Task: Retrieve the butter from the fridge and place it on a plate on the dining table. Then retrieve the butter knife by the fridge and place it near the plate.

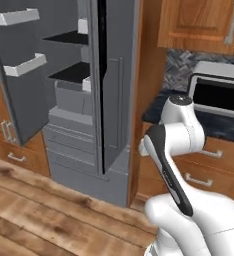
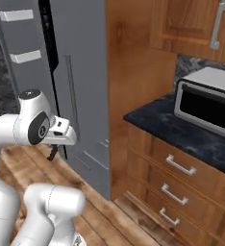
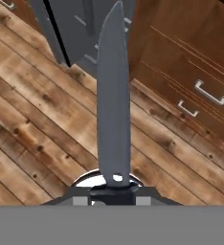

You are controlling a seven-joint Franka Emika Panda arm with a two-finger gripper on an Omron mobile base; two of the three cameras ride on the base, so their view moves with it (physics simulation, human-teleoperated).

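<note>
Two fingers [image 3: 114,191] clamp the butter knife [image 3: 113,95] — fridge [image 1: 89,100] door open.

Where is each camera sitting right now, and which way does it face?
Left base view: behind the arm's left, facing the fridge with its left door open; white arm at lower right.
Right base view: behind the arm's right, facing the microwave and drawers; arm at lower left, gripper hanging low.
Hand view: on the hand, looking down at the wood floor; butter knife gripped at the bottom edge.
Shared: both base views show fridge, microwave and counter.
</note>
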